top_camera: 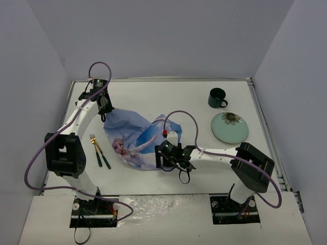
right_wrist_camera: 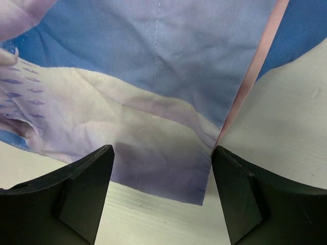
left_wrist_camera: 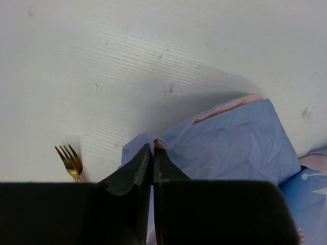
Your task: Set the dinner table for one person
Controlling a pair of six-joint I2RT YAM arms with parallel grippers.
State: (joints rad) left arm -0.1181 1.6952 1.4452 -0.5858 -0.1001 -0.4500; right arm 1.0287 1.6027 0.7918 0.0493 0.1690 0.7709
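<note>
In the middle of the white surface (top_camera: 204, 176) lay a blue cloth (top_camera: 134, 139) printed with a cartoon princess, rumpled and partly spread out, its edges trimmed in pink. The surface itself filled the whole floor of the walled workspace, under both arms and everything else.

The left hand (left_wrist_camera: 153, 151) was at the cloth's far-left corner, its two fingers pressed together on a folded bit of the hem; the fabric rose to the fingertips there. The right hand (right_wrist_camera: 162, 153) was at the cloth's near-right corner with its fingers (right_wrist_camera: 87, 186) spread wide apart. That corner and its pink hem lay between them, and nothing was gripped. Whether those fingertips touched the surface could not be told.

Left of the cloth, and apart from it, a gold-tined fork (top_camera: 96, 150) with a dark handle lay beside a second dark-handled utensil (top_camera: 104, 158), too small to identify. Well to the right sat a pale green plate (top_camera: 230, 127) with a flower motif. A dark green mug (top_camera: 217, 98) stood just beyond it, near the far edge, with its handle pointing right.
</note>
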